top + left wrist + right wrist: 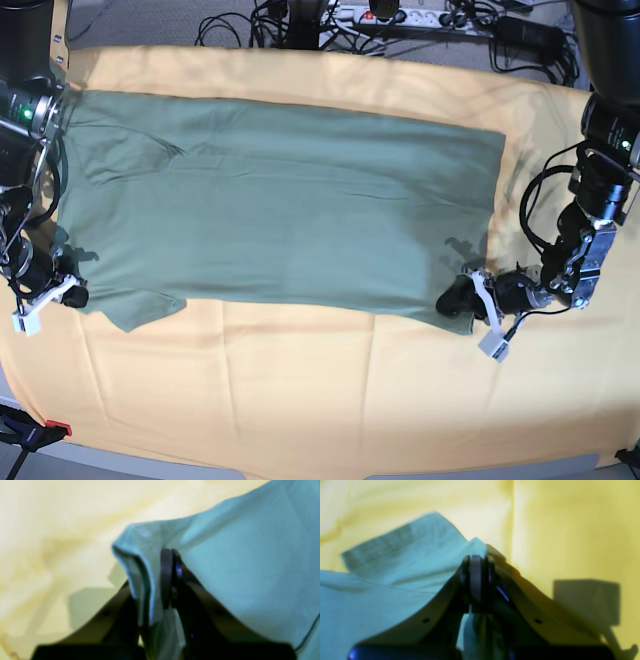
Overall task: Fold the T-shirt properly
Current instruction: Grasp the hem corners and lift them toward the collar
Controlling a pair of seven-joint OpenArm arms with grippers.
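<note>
The sage-green T-shirt (280, 200) is spread over the yellow-orange cloth (300, 390), its near edge lifted by both grippers. At the shirt's near right corner, my left gripper (457, 299) pinches the hem. In the left wrist view that left gripper (171, 562) is shut, with T-shirt (250, 567) fabric draped over and between its fingers. On the other side, my right gripper (72, 293) sits at the near left corner by the sleeve. The right wrist view shows the right gripper (477, 562) shut on a raised peak of the T-shirt (382, 580).
A power strip and cables (400, 15) run along the back edge beyond the cloth. A red clamp (55, 430) holds the cloth at the front left corner. Yellow cloth (570, 530) surrounds the shirt on all sides.
</note>
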